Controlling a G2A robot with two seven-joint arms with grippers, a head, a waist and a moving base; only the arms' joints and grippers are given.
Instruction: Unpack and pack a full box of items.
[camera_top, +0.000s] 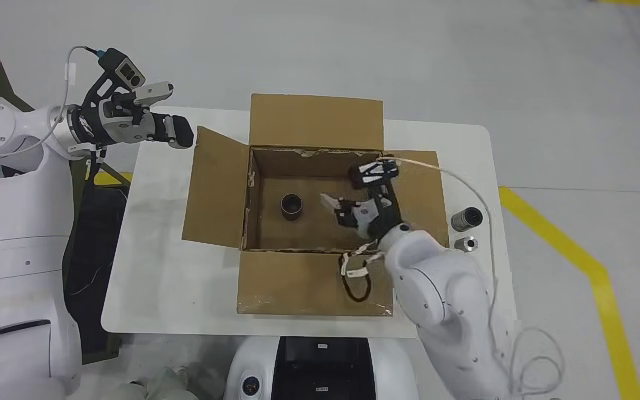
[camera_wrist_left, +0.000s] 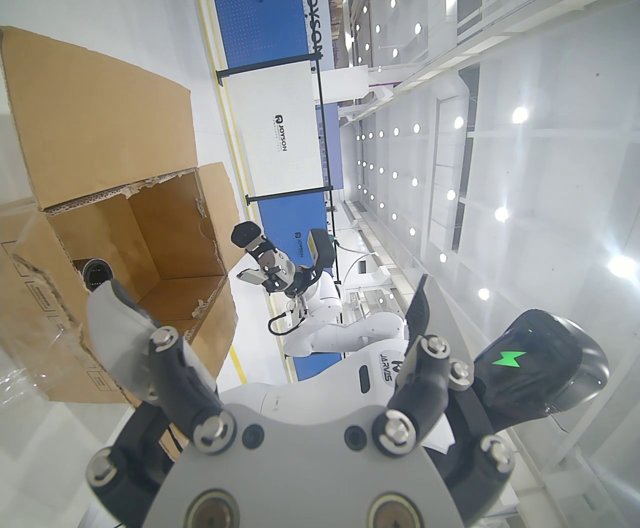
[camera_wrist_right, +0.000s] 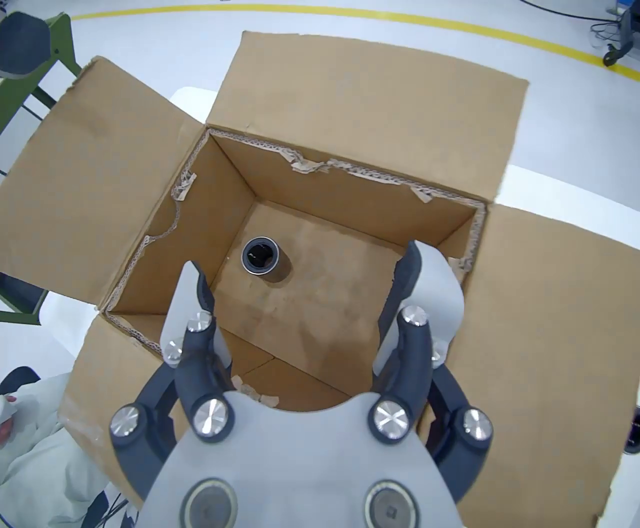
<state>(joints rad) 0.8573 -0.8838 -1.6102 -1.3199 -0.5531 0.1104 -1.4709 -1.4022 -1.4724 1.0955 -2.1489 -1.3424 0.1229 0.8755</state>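
Our right end effector (camera_wrist_right: 302, 280) hangs released above the open brown cardboard box (camera_wrist_right: 350, 172), whose floor holds a small dark metal cylinder (camera_wrist_right: 264, 257) near one wall. We fear a descent could snag the torn rim or topple it. Two grey cylinders (camera_top: 466, 217) rest on the white desk (camera_top: 160, 270); our left end effector (camera_top: 178, 131), released, hovers well aside.

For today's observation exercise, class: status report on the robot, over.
Right gripper open above box. Left gripper open, away from box. One dark cylinder inside, two cylinders on table. Nothing blocking.
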